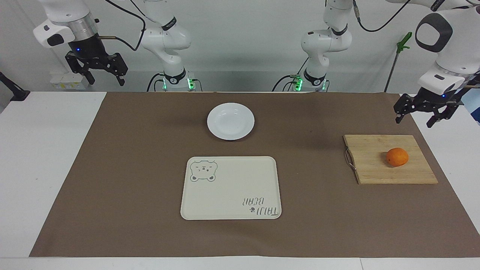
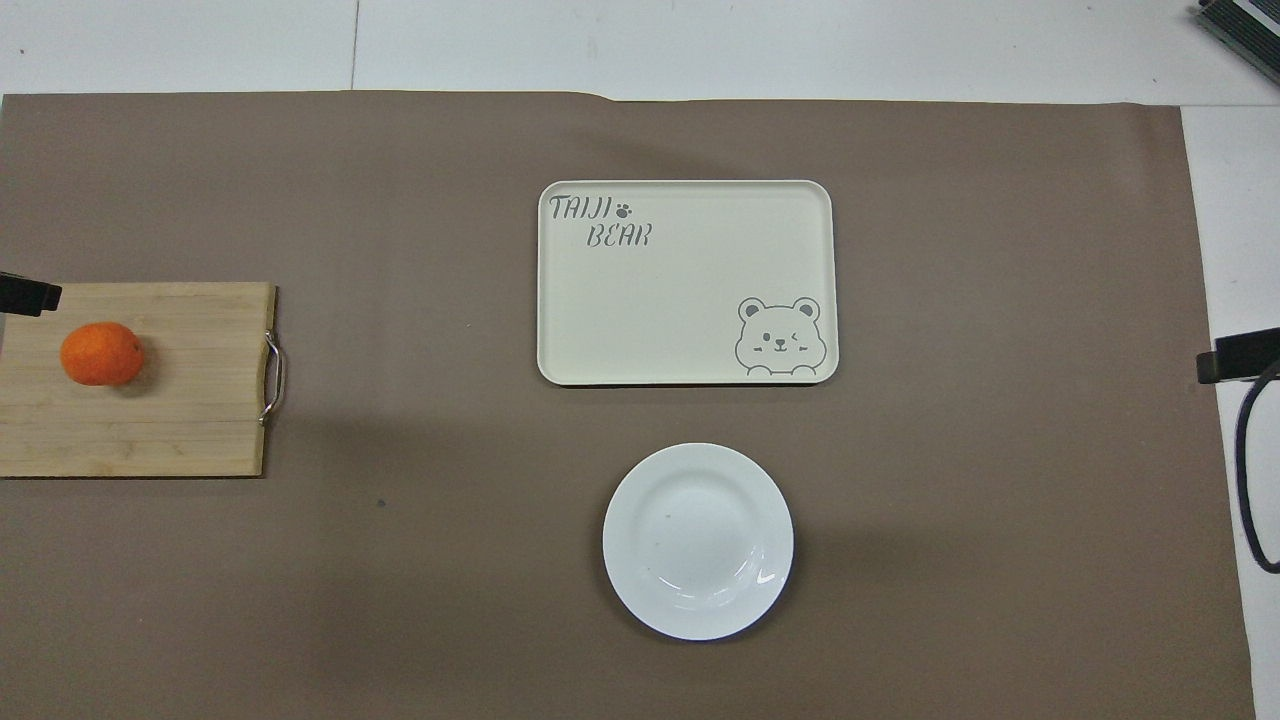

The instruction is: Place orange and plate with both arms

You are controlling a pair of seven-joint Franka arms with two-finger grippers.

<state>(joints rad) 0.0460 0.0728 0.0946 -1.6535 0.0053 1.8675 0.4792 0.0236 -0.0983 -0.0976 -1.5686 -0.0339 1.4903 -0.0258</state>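
Observation:
The orange (image 1: 397,156) (image 2: 100,353) lies on a wooden cutting board (image 1: 375,167) (image 2: 190,400) at the left arm's end of the table. The white plate (image 1: 230,121) (image 2: 697,540) sits bare on the brown mat, midway between the two arm bases. My left gripper (image 1: 413,122) hangs open in the air over the mat's edge beside the board, clear of the orange. Only one fingertip (image 2: 28,295) of it shows in the overhead view. My right gripper (image 1: 107,80) waits open, high over the right arm's end of the table.
A cream rectangular tray (image 1: 230,176) (image 2: 680,290) with a bear drawing lies farther from the robots than the plate. The board has a metal handle (image 1: 349,158) on the side toward the tray. A brown mat (image 1: 131,168) covers most of the white table.

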